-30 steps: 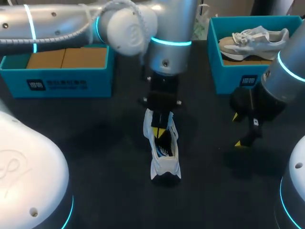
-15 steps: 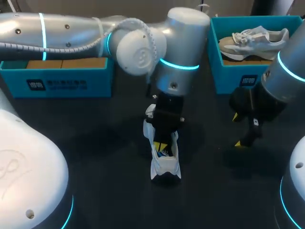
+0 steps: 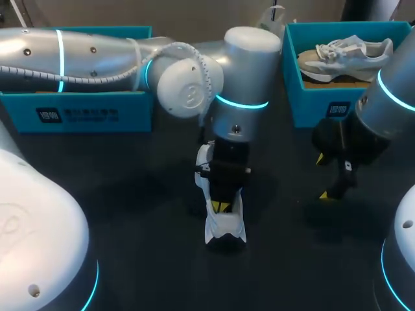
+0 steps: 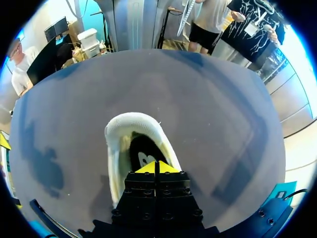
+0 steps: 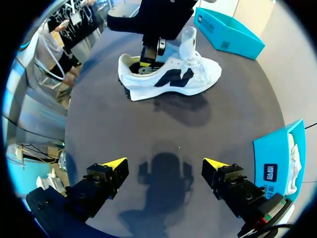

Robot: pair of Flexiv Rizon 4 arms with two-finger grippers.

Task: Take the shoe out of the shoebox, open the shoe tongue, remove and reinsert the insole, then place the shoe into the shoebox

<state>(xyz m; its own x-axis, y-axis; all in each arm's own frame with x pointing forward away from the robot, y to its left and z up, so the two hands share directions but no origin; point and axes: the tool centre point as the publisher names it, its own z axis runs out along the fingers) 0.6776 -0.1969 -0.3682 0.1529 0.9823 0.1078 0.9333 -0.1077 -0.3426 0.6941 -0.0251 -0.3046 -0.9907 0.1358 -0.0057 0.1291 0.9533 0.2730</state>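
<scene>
White sneaker with a dark logo [image 3: 225, 227] stands on the dark counter [image 3: 130, 207]. In the head view, the left gripper [image 3: 220, 207] has sunk into its opening. Left wrist view: tips pressed together over the black insole [image 4: 141, 151], so pressing it down likely comes next. Right wrist view: right gripper [image 5: 165, 162] spread wide, empty.

left shoebox [image 3: 78, 115] front: dark label, print too small to read | shoe [image 5: 168, 79] side: dark logo mark

surface: we log 1 dark table [image 3: 130, 194] | middle: 1 white sneaker [image 3: 225, 227] upright on its sole, heel toward our near edge | far left: teal left shoebox [image 3: 78, 113] | far right: teal right shoebox [image 3: 324, 107] | spacing: the 2 boxes well apart, sneaker touching neither
</scene>
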